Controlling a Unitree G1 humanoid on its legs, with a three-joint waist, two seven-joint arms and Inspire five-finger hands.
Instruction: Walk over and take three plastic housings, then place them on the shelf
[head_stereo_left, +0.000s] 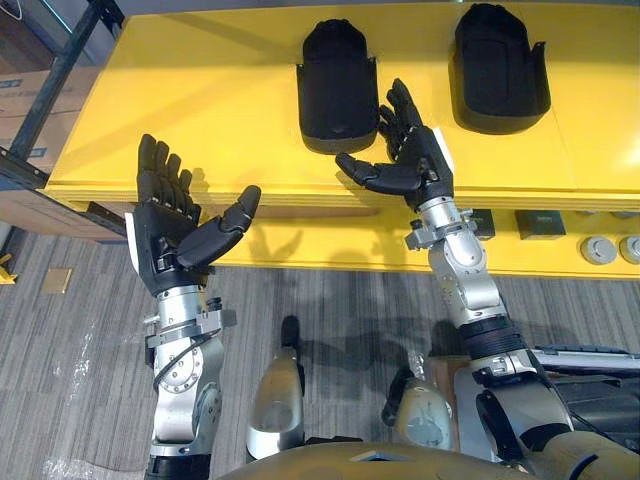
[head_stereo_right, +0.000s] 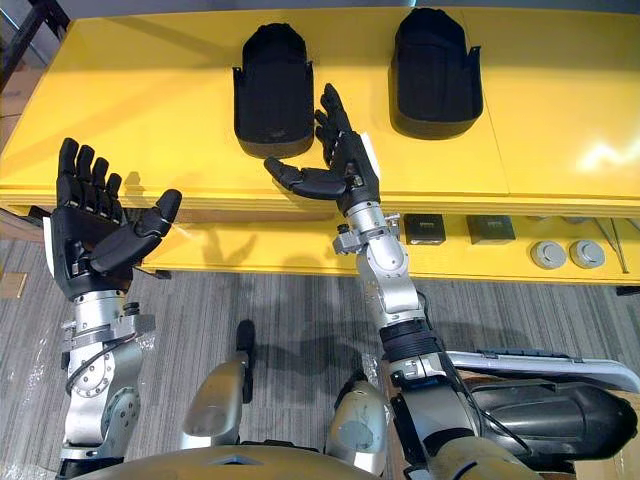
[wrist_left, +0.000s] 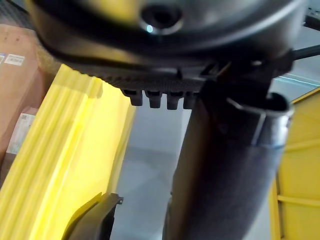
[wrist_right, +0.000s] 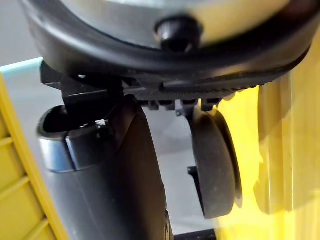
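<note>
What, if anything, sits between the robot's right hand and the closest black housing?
Nothing visible does. The open right hand hovers just beside the right edge of the nearer housing, with bare yellow surface around them.

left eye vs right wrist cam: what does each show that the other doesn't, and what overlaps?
Left eye view: left robot hand open by the yellow shelf front edge, left housing and right housing lying apart, black boxes and grey discs on the lower level. Right wrist view: the edge-on profile of a housing past the thumb. Shared: open right robot hand, the shelf, a housing.
</note>
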